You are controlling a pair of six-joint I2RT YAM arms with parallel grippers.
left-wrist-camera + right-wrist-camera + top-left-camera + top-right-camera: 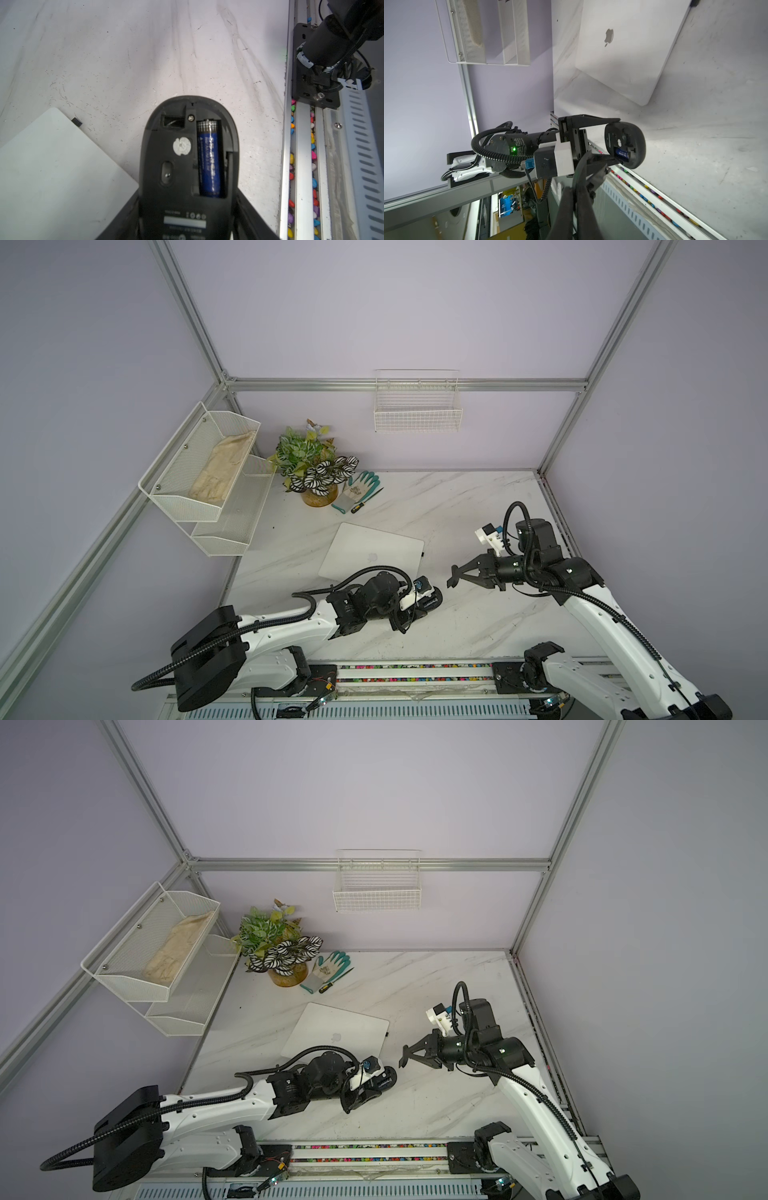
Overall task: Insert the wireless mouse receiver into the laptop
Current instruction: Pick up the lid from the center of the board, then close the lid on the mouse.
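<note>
The silver laptop (pixel 365 547) (pixel 332 1023) lies shut on the marble table. The wireless mouse receiver (pixel 76 122) (pixel 422 553), a tiny black stub, sticks out of the laptop's (pixel 52 166) right edge. At the laptop's near right corner, my left gripper (pixel 428 602) (pixel 187 209) is shut on the black mouse (pixel 187 158), held underside up. The mouse's blue battery (pixel 208 162) shows and its receiver slot (pixel 172 122) is empty. To the right, my right gripper (pixel 454 574) (pixel 600 174) is shut on a thin curved black mouse cover (pixel 581 166), above the table.
A potted plant (pixel 311 468), a teal glove (pixel 359 487) and a screwdriver (pixel 365 502) lie at the back. White mesh shelves (pixel 199 472) hang on the left wall and a wire basket (pixel 417 410) hangs on the back wall. A rail (pixel 301 166) runs along the table's front edge.
</note>
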